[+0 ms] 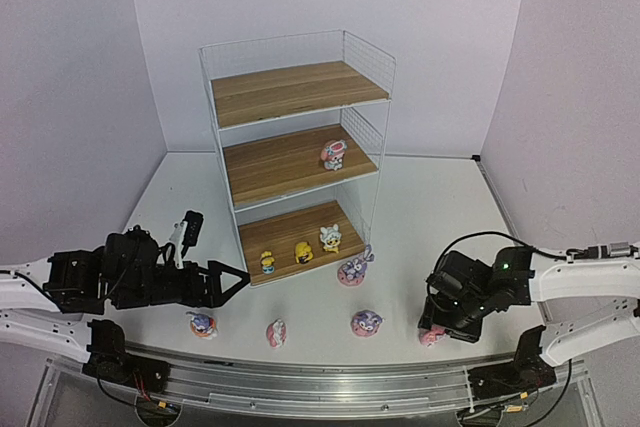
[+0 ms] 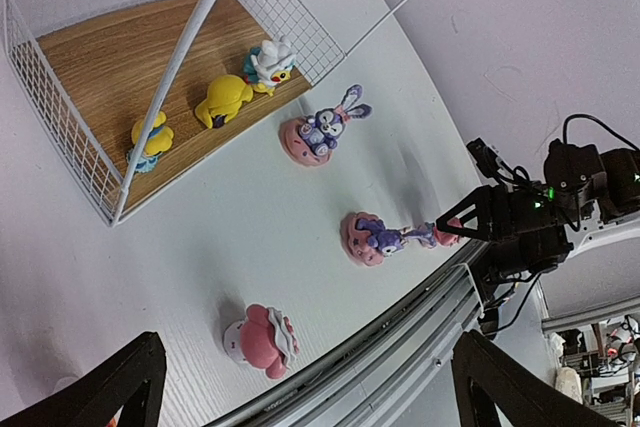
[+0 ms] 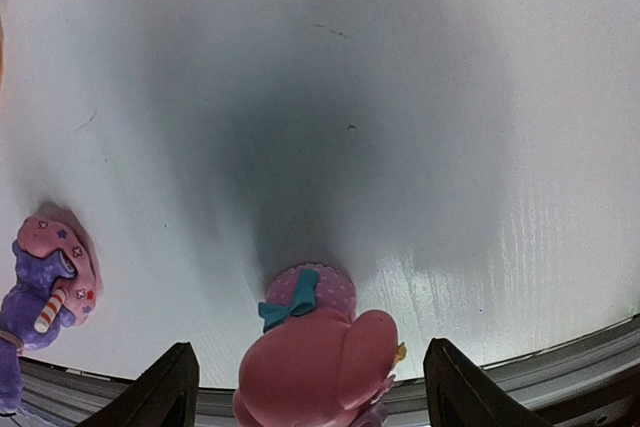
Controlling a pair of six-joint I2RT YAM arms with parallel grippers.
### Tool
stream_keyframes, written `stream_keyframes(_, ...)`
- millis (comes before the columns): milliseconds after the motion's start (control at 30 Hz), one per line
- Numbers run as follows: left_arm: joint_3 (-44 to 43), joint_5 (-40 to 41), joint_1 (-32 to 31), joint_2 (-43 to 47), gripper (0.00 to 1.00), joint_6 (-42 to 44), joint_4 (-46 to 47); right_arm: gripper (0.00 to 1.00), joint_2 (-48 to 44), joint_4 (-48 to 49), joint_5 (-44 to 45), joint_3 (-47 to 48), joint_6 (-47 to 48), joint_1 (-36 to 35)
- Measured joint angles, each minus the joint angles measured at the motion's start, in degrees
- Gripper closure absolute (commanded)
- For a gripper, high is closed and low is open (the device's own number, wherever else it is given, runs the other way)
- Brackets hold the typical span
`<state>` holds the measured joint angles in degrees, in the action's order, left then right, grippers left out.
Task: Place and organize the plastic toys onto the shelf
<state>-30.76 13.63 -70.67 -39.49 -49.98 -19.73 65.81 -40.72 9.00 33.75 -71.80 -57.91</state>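
Right gripper (image 3: 310, 345): jaws apart, one finger on each side of a pink toy (image 3: 330, 362), with table showing in both gaps; nothing is clamped.
Pink toy: sits on the table (image 3: 420, 97) with its hat toward the wrist camera, near the rail (image 3: 560, 367) at the table's front edge.
Left gripper (image 2: 308, 339): jaws wide apart and holding nothing, high over the left front of the table, pointing toward the shelf (image 1: 290, 89).
Front row: a near bunny (image 1: 366, 322) stands to the left of the right gripper, apart from it. Further left are a second pink toy (image 1: 276, 332) and a left bunny (image 1: 203, 324), the latter near the left gripper.
Shelf so far: three toys (image 1: 304, 252) line the bottom tier (image 1: 285, 232). One hatted toy (image 1: 333, 154) stands at the right of the middle tier (image 1: 275, 165). No toy shows on the top board.
Risk at the grasp: the pink toy looks rounded and smooth, so a squeeze off its middle would probably squirt it toward the rail or tip it over.
Risk on the way: a front bunny (image 1: 354, 268) stands just before the shelf's right front corner, and a low carry from the right would likely clip it.
Edges: wire panels close the shelf's sides and back, leaving only the front open, so a wide or slanted approach may catch a panel or post.
Open room: bare board lies left of the hatted toy on the middle tier, and bare table lies between the front row and the shelf.
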Motion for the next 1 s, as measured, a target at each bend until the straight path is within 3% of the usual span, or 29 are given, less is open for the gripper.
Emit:
stream_keyframes(300, 0.48, -0.18, 0.0, 0.11, 0.0, 0.45, 2.18, 0.33, 0.47, 2.95, -0.07, -1.74, -3.33, 0.0)
stream_keyframes(467, 0.48, -0.22, 0.0, 0.06, 0.0, 0.64, 3.3, 0.47, 1.6, 3.84, -0.64, -2.29, -4.33, 0.0)
stream_keyframes(567, 0.48, -0.37, 0.0, -0.07, 0.0, 0.69, 3.34, 0.71, 1.91, 4.35, -1.02, -2.29, -4.91, 0.0)
stream_keyframes(833, 0.48, -2.36, 0.0, -0.62, 0.0, 2.89, 4.74, 0.82, -2.39, 5.12, -1.58, -2.94, -5.41, 0.0)
stream_keyframes(1000, 0.44, -10.4, 0.16, -3.79, 0.01, 8.14, 10.55, 0.82, -9.26, 3.89, -4.9, -2.08, -4.19, 0.0)
